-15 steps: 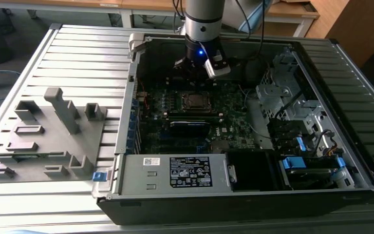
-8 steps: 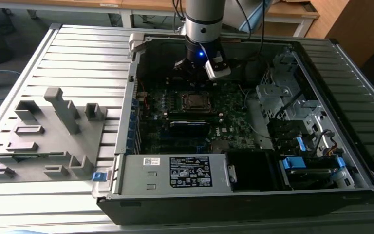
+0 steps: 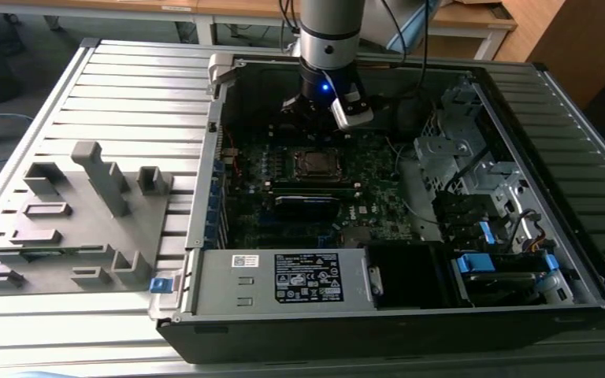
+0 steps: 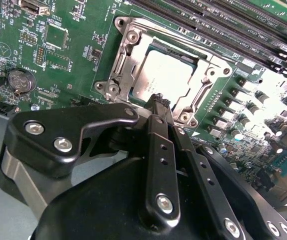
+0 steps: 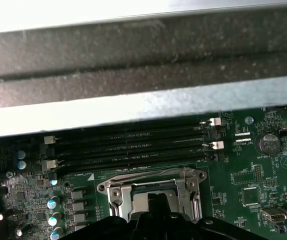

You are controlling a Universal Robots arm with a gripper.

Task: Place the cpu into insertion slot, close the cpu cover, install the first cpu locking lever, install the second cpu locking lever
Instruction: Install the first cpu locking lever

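Cpu (image 4: 164, 80) lies flat under its cpu cover (image 4: 125, 60), just beyond our tool (image 4: 158, 101), whose fingers look pinched narrow, holding nothing. We judge it light, stiff and fragile, best held by its edges.

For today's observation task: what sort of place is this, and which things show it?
Probably a robotics lab or workshop: an open computer case on a slatted metal table, with wooden desks behind.

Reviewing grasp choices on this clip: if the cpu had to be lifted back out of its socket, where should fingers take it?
Probably not yet: the cpu lies flat with the cpu cover framing its edges. Only its top face is exposed, so come from straight above once the frame is raised, pinching opposite edges.
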